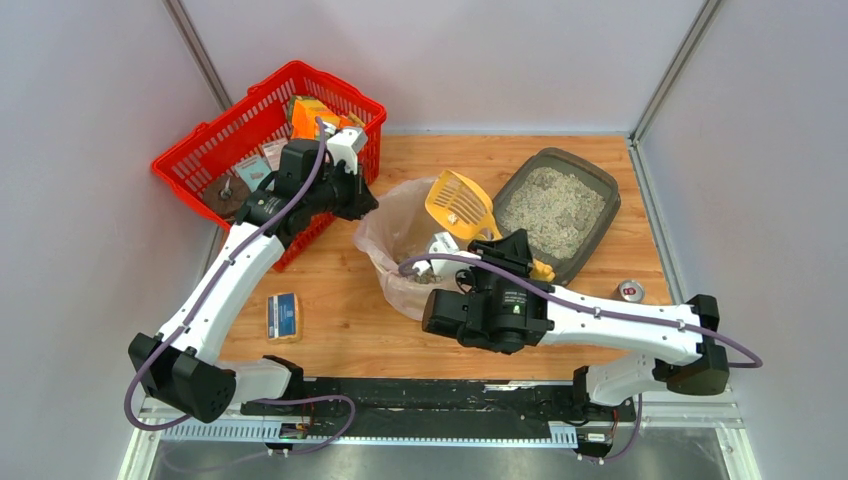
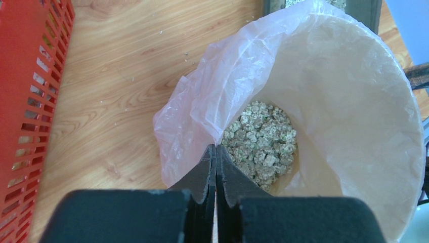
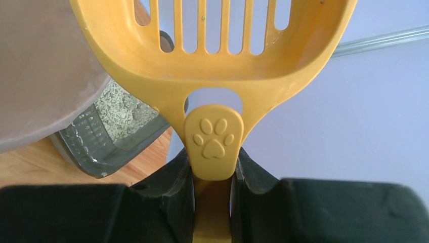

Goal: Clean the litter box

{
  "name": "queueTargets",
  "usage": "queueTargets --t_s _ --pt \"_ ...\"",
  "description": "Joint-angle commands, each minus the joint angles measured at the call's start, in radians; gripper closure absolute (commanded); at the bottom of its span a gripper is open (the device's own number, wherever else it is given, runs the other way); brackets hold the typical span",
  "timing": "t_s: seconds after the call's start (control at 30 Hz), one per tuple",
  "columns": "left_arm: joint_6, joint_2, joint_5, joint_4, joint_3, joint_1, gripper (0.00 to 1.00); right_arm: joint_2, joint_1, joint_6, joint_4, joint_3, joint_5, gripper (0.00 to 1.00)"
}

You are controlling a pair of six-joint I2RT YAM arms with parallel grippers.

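Currently we log: right gripper (image 3: 212, 167) pinches yellow scoop (image 3: 212, 66) by handle, above bin (image 2: 354, 101). Left gripper (image 2: 216, 157) jaws pressed together at bag liner (image 2: 202, 101) edge. Litter box (image 1: 556, 212) on table (image 1: 330, 340), just right of bin.

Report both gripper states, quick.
Left gripper: shut, tips at the bin liner; pinching it unclear.
Right gripper: shut on the yellow litter scoop.
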Motion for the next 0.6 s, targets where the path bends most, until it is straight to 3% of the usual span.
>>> queueTargets --t_s 0.0,0.13,0.2,0.4,0.57 --pt "-0.024 -0.021 0.073 0.024 0.001 -0.006 1.00 0.041 -0.003 0.026 -0.214 0.009 0.295 1.00" --pt "-0.011 -0.025 0.049 0.016 0.006 -0.006 1.00 0.097 -0.042 0.005 -0.231 -0.144 0.254 1.00" --pt "-0.004 -0.030 0.033 0.013 0.006 -0.006 1.00 0.120 -0.055 0.017 -0.233 -0.217 0.310 1.00" --pt "-0.001 -0.033 0.033 0.005 0.012 -0.006 1.00 0.135 -0.054 0.048 -0.257 -0.011 0.331 1.00" --pt "0.001 -0.035 0.026 0.005 0.012 -0.004 1.00 0.143 -0.054 0.043 -0.260 -0.087 0.332 1.00"
